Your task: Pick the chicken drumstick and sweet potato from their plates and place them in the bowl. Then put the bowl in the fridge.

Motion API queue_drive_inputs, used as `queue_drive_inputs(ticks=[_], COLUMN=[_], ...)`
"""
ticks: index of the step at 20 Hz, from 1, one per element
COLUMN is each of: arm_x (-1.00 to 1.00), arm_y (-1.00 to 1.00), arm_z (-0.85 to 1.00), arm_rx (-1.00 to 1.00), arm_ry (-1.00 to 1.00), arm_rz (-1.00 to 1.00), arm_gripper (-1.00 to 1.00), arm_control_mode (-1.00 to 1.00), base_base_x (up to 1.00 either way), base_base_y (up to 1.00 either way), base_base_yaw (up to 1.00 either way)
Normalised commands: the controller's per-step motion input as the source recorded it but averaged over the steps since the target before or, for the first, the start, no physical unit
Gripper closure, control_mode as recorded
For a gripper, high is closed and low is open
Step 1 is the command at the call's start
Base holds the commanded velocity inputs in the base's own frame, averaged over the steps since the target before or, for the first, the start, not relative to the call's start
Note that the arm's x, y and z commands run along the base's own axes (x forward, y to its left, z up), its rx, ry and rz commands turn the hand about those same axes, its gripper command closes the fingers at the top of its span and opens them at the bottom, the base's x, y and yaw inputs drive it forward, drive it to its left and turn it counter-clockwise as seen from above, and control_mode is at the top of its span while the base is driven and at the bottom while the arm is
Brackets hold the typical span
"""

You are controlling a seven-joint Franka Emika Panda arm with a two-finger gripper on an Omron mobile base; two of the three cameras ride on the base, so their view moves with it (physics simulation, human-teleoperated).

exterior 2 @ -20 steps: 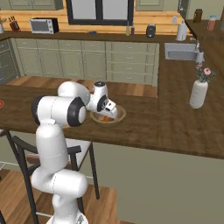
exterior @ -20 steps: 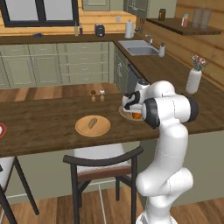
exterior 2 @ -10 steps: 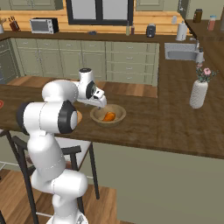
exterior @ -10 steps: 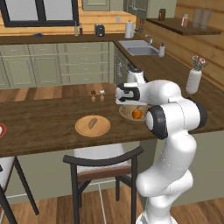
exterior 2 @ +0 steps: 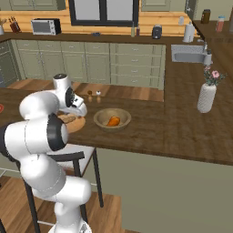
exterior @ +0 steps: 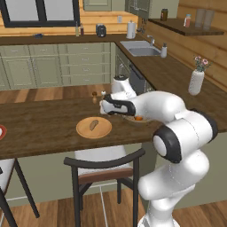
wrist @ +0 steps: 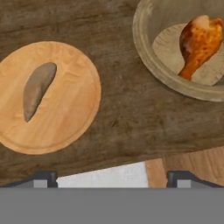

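Note:
The sweet potato (wrist: 38,89) (exterior: 93,124) lies on the flat wooden plate (wrist: 65,118) (exterior: 84,131). Inside the wooden bowl (wrist: 151,65) (exterior 2: 101,119) (exterior: 131,120) rests the chicken drumstick (wrist: 199,43) (exterior 2: 113,121) (exterior: 138,118). My gripper (wrist: 113,179) (exterior: 104,110) (exterior 2: 83,112) hangs open and empty above the counter between plate and bowl, closer to the plate's right edge. A sliver of the white red-rimmed plate (exterior: 1,132) shows at the far left. The fridge is out of view.
Two small shakers (exterior: 94,96) stand behind the wooden plate. A white vase with flowers (exterior: 195,80) (exterior 2: 206,96) sits at the counter's right. A dark chair (exterior: 104,170) stands below the counter's front edge (wrist: 131,168).
The arm has swung left from over the bowl to the gap beside the wooden plate. The drumstick stays in the bowl and the jaws have widened a little.

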Motion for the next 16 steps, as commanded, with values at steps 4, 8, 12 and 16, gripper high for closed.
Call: queue_drive_inputs(ticks=[4, 8, 12, 16], arm_x=[0.65, 0.87, 0.79, 0.36], arm_y=[0.84, 0.39, 0.14, 0.07], arm_z=[-0.02, -0.14, -0.24, -0.37], arm_rx=[0.00, 0.00, 0.02, 0.00], arm_ry=[0.00, 0.02, 0.08, 0.14], arm_rz=[-0.01, -0.02, 0.00, 0.00], arm_gripper=[-1.00, -1.00, -1.00, -1.00], arm_control_mode=[-1.00, -1.00, -1.00, -1.00], base_base_x=[0.00, 0.00, 0.00, 0.00], base_base_y=[0.00, 0.00, 0.00, 0.00], base_base_yaw=[0.00, 0.00, 0.00, 0.00])
